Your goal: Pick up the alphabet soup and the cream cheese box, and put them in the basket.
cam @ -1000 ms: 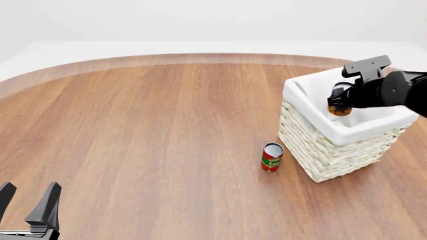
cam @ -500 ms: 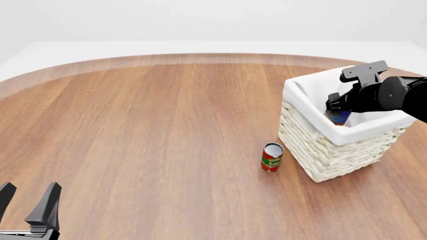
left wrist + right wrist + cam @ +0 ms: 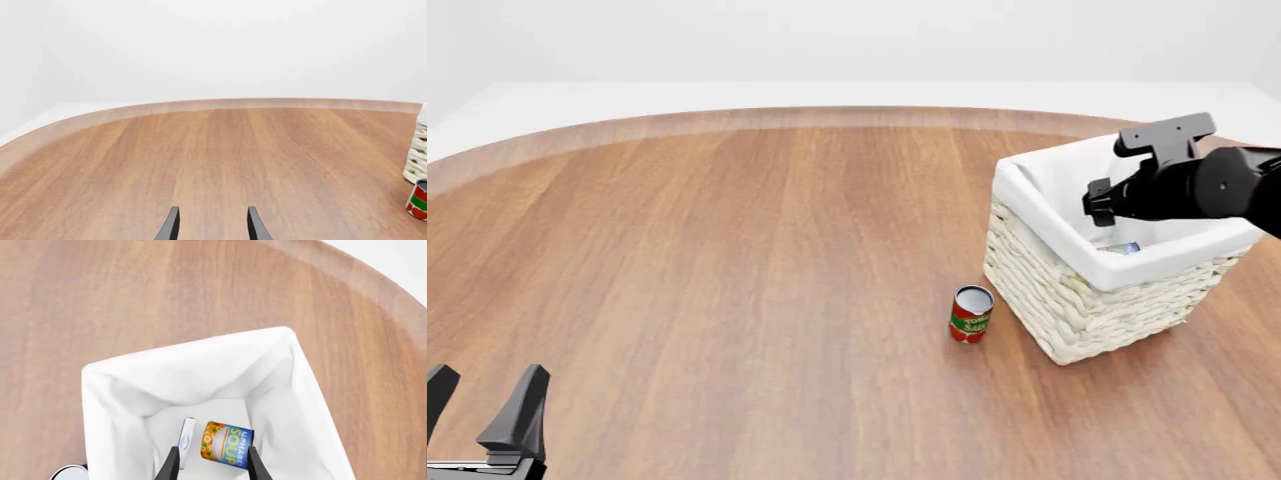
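The alphabet soup (image 3: pixel 227 442) lies on its side on the floor of the basket (image 3: pixel 193 352), blue label up. Beside it the cream cheese box (image 3: pixel 185 439) stands on edge, thin and white-blue. My right gripper (image 3: pixel 212 460) hangs open above both, its fingers apart and holding nothing. In the front view the right gripper (image 3: pixel 1100 208) hovers over the basket (image 3: pixel 1068 300) at the table's right, and a bit of blue from the soup (image 3: pixel 1118 247) shows inside. My left gripper (image 3: pixel 481 400) rests open at the near left, far from the basket, with nothing between its fingers (image 3: pixel 170 227).
A red-and-green labelled can (image 3: pixel 970 314) stands upright on the wooden table just left of the basket's near corner; it also shows in the left wrist view (image 3: pixel 418 200). The table's curved far edge (image 3: pixel 827 115) runs behind.
The soup can has left my right gripper and dropped into the basket. The right gripper has opened and lifted slightly. The left arm has stayed still.
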### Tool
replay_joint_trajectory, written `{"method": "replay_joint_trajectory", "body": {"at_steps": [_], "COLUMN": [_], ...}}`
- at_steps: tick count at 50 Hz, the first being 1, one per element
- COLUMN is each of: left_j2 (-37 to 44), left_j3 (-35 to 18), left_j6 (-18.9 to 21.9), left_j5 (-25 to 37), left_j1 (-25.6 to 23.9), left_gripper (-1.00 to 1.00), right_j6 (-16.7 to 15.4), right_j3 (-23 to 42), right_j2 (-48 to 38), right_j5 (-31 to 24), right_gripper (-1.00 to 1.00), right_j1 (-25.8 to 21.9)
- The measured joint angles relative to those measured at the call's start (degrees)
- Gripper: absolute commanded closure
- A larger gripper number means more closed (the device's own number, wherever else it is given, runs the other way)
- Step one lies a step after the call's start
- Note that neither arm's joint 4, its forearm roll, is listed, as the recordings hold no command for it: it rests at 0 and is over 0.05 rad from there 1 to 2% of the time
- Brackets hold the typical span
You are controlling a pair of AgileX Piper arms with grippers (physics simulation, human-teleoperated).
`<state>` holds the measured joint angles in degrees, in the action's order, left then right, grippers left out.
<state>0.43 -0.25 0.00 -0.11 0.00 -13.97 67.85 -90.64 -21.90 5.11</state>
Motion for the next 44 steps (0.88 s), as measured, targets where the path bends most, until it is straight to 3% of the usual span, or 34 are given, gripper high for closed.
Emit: {"method": "replay_joint_trajectory", "body": {"at_steps": [44], "left_j2": [0.0], "left_j3": [0.0], "left_j6": [0.0], "left_j5": [0.0], "left_j1": [0.0], "left_gripper": [-1.0], "right_j6": [4.1], "right_j3": [-8.0], "right_j2": [18.2], "right_j5": [-5.2], "right_gripper": [-1.0], "right_j1": [-3.7]}}
